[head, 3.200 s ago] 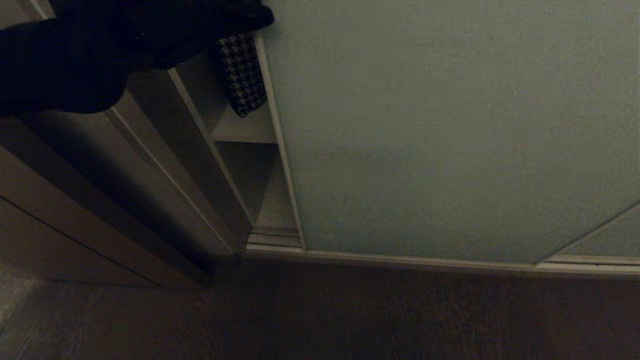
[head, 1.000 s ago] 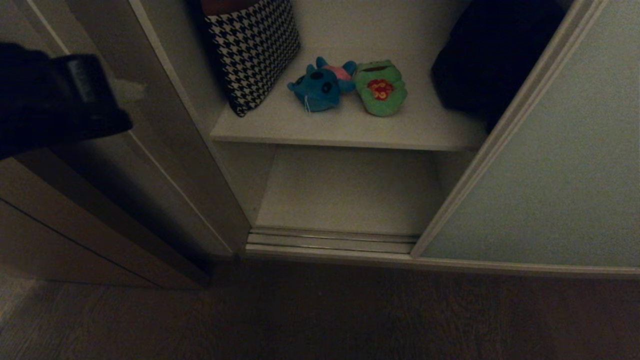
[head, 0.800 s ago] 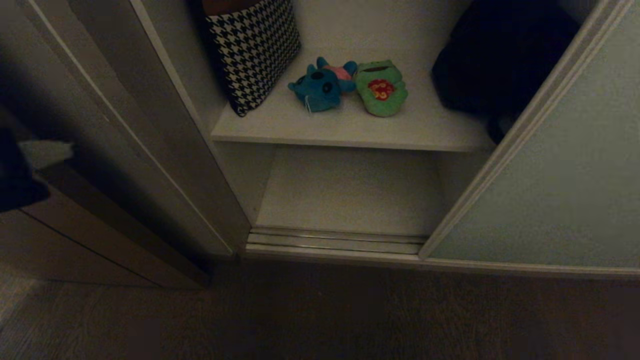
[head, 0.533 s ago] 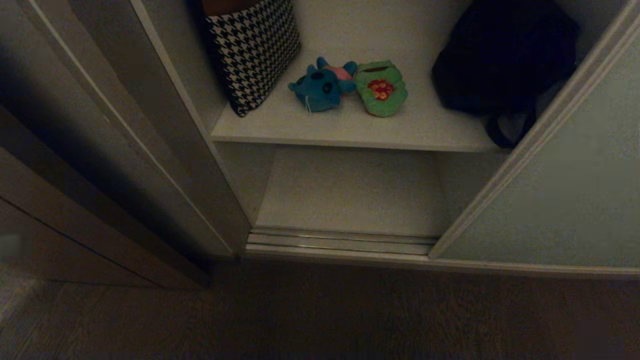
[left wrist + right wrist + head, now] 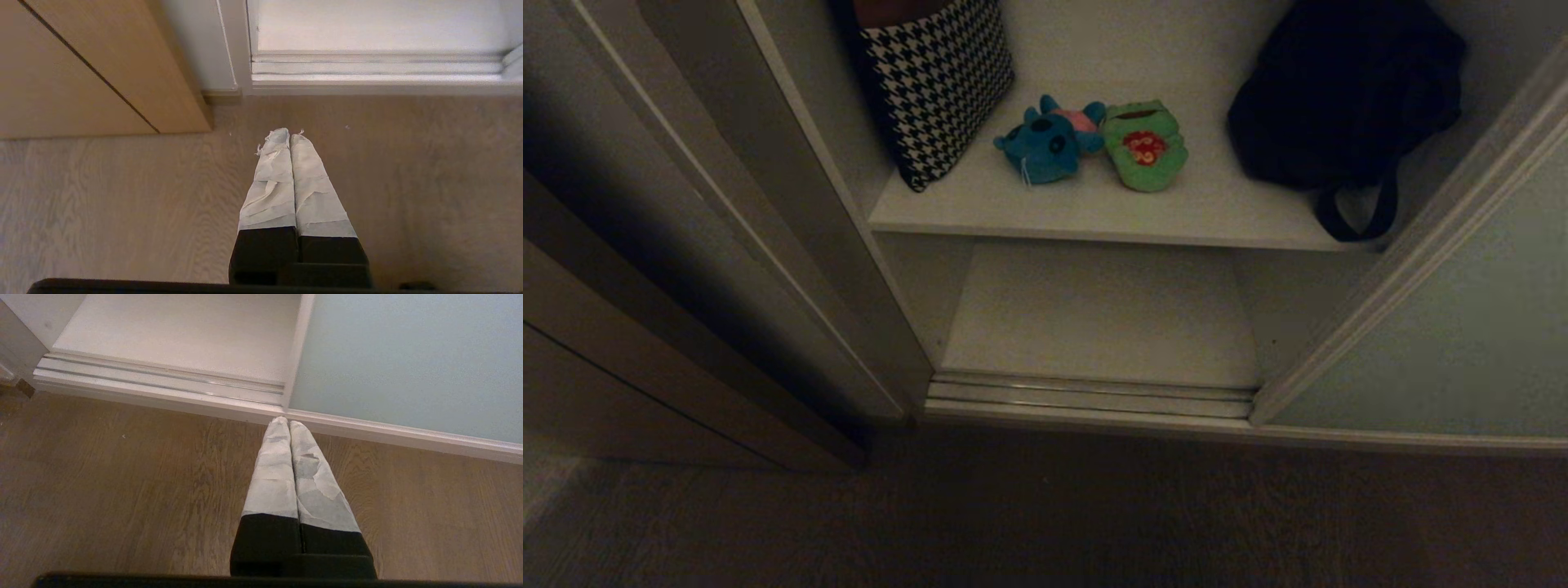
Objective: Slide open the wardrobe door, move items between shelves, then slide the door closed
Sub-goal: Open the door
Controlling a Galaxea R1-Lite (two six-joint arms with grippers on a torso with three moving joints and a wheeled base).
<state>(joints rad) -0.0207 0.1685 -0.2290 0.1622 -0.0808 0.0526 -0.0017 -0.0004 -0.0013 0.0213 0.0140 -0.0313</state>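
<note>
The pale grey-green sliding wardrobe door (image 5: 1462, 359) stands slid to the right, its light frame edge running diagonally. On the upper white shelf (image 5: 1094, 212) lie the items side by side: a teal plush (image 5: 1045, 145) and a green frog-like plush (image 5: 1145, 147) with a red patch. The lower shelf (image 5: 1094, 318) is bare. Neither arm appears in the head view. My left gripper (image 5: 289, 134) hangs shut over the wooden floor in front of the wardrobe's left corner. My right gripper (image 5: 286, 422) is shut too, above the floor by the door's lower left corner (image 5: 292, 404).
A black-and-white houndstooth bag (image 5: 939, 82) leans at the upper shelf's left. A big black bag (image 5: 1339, 90) sits at its right, its strap hanging over the shelf edge. The ribbed floor track (image 5: 1086, 396) runs along the opening. Brown wooden panelling (image 5: 645, 359) stands to the left.
The door has slid further right, baring the black bag and its strap. My left arm has dropped out of the head view at the left.
</note>
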